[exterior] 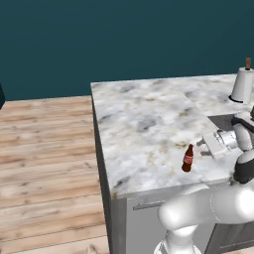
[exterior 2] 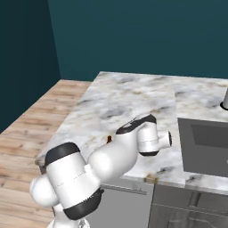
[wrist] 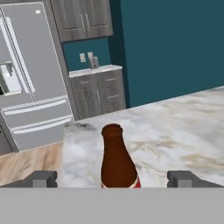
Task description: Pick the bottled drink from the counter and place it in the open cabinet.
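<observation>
Marbled white-and-grey stone forms the counter point(exterior: 144, 119) in the left base view, where the bottled drink point(exterior: 187, 158) stands upright near the front edge, at about four o'clock from the slab's middle. Just to the bottle's three o'clock sits the gripper point(exterior: 204, 144), apart from the glass, and a white paper-towel roll point(exterior: 242, 84) stands far off at one o'clock. From the right base view the white arm point(exterior 2: 129, 147) lies across the counter's front edge and hides nearly all of the bottle; just a brown sliver point(exterior 2: 109, 139) peeks out at the arm's twelve o'clock. Looking along the hand view, the brown neck rises at six o'clock between the two dark fingertips point(wrist: 41, 178), which stand wide apart and touch nothing, so the hand is open. A steel fridge point(wrist: 30, 74) stands at ten o'clock.
</observation>
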